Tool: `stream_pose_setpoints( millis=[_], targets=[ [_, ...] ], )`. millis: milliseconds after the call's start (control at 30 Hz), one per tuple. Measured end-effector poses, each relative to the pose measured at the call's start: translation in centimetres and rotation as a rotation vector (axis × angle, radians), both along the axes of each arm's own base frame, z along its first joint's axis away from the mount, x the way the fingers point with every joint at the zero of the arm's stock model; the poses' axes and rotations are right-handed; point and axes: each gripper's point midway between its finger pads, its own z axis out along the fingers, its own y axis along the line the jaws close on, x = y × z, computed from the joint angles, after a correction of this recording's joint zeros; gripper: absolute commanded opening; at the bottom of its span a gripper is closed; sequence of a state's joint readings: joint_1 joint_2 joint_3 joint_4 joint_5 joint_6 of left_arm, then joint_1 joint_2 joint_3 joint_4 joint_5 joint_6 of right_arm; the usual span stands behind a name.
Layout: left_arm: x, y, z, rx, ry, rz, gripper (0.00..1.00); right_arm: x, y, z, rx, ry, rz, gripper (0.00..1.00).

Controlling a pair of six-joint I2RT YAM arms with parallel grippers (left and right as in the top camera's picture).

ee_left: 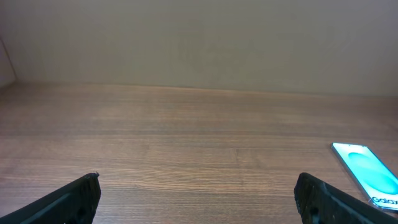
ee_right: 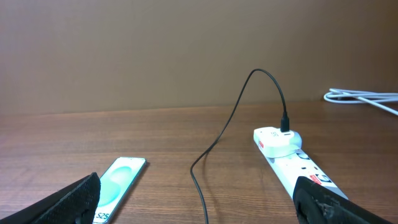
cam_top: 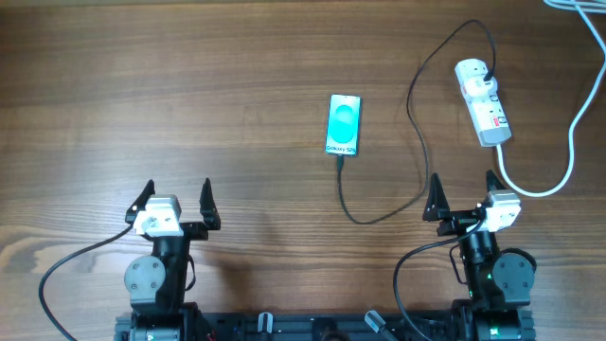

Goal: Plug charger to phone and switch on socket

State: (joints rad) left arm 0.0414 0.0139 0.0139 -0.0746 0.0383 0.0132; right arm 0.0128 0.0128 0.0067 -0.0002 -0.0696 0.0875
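Observation:
The phone (cam_top: 344,124) lies flat mid-table, its teal screen lit. It also shows in the left wrist view (ee_left: 368,173) and the right wrist view (ee_right: 118,180). The charger's thin black cable (cam_top: 417,114) runs from the phone's near end, where its tip (cam_top: 339,161) meets the phone, round to a white plug (cam_top: 473,73) seated in the white socket strip (cam_top: 485,106). The cable (ee_right: 217,140), plug (ee_right: 277,139) and strip (ee_right: 305,171) show in the right wrist view. My left gripper (cam_top: 176,204) is open and empty at the front left. My right gripper (cam_top: 464,194) is open and empty, near the cable.
The socket's thick white cord (cam_top: 563,142) loops along the right edge of the wooden table (cam_top: 189,95) and shows far right in the right wrist view (ee_right: 364,98). A plain wall stands behind the table's far edge.

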Motion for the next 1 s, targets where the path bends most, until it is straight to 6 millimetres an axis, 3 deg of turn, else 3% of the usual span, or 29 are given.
stream_pose_setpoints(
  millis=[1000],
  targets=[
    [0.00,0.00,0.03,0.013,-0.001,-0.001,1.00,0.00,0.00,0.00,0.000,0.000,0.000,0.99]
  ],
)
